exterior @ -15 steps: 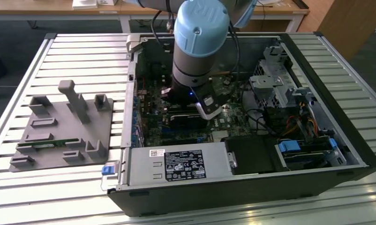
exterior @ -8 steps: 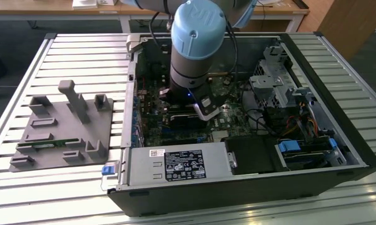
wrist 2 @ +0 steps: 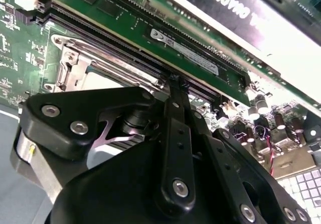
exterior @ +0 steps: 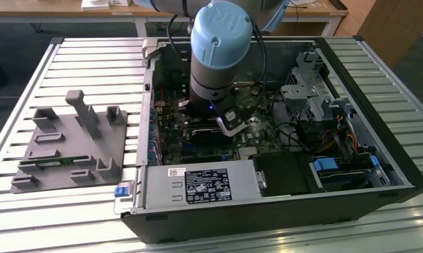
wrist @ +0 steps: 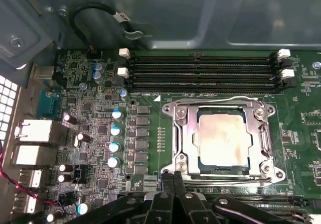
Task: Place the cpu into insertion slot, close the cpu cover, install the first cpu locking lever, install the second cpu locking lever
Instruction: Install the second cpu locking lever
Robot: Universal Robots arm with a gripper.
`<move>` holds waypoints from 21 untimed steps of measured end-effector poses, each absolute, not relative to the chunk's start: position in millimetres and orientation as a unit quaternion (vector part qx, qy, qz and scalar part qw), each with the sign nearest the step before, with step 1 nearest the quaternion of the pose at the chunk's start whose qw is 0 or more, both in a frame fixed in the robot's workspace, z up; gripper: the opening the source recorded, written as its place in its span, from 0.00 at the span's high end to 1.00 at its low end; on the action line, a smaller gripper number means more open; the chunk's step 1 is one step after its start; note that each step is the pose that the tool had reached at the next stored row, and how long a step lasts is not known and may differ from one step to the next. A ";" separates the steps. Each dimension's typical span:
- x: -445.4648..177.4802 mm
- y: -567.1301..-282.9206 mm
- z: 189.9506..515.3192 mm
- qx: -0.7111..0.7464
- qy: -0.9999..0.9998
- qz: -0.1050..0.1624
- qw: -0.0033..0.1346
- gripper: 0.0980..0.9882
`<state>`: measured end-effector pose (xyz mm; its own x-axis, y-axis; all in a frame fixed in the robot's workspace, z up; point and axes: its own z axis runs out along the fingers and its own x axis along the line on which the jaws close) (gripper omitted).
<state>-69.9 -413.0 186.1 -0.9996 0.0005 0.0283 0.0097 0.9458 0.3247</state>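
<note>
Hanging inside the open computer case (exterior: 352,174), my gripper (wrist: 173,176) sat low over the green motherboard (wrist: 100,138), its tips just beside the near edge of the insertion slot (wrist: 180,133). The two fingers (wrist 2: 178,91) met at their tips with nothing between them, so the gripper was narrow and held nothing. In the first wrist view the cpu (wrist: 223,138) lay flat in the insertion slot, its pale top showing through the window of the cpu cover (wrist: 188,128), which lay down over it. A thin locking lever (wrist: 220,100) ran along the far side of the socket, next to the four memory slots (wrist: 200,73). In the exterior view, the case rested on a slatted desk (exterior: 92,58), and a grey fixture (exterior: 70,142) stood well apart toward the exterior view's left.
</note>
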 end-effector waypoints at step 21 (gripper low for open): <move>-71.3 -411.0 205.0 -0.002 -0.984 -0.179 0.014 0.99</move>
<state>-71.3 -411.0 205.0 -0.9996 -0.0002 0.0281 0.0097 0.9357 0.3526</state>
